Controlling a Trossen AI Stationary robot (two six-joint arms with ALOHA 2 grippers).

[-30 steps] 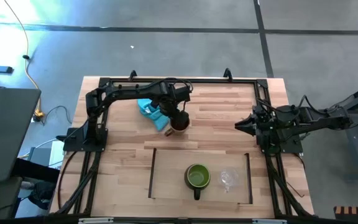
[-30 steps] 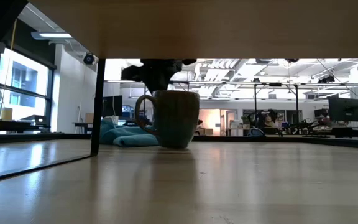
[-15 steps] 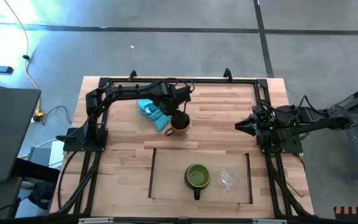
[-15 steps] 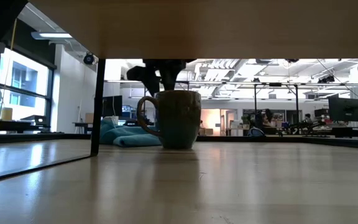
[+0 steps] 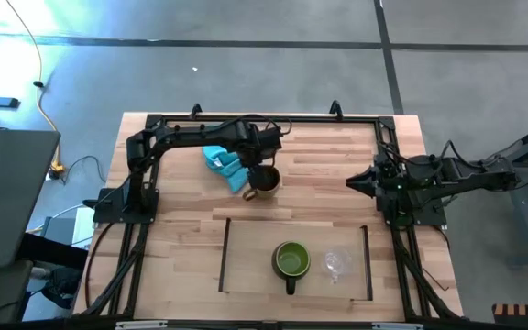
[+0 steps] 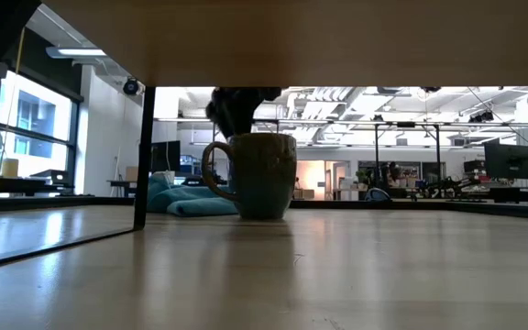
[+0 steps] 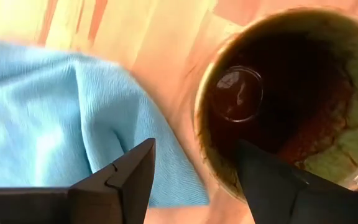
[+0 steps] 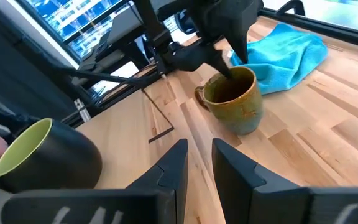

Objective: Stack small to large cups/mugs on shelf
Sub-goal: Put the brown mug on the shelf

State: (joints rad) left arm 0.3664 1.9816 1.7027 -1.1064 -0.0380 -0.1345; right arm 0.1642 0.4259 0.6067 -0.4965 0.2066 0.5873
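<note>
Directly under the left pincer (image 7: 194, 180), its fingers apart astride the near rim, stands the brown mug (image 5: 264, 179).

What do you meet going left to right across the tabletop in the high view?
Turquoise cloth → brown mug, with the left gripper at its rim → green mug → clear glass cup → right gripper.

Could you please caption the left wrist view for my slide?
Left gripper open astride the brown mug's rim, turquoise cloth beside it.

Brown mug (image 5: 264, 180) upright on tabletop, green mug (image 5: 291, 260), glass cup (image 5: 338, 264) on shelf (image 5: 246, 261)
</note>
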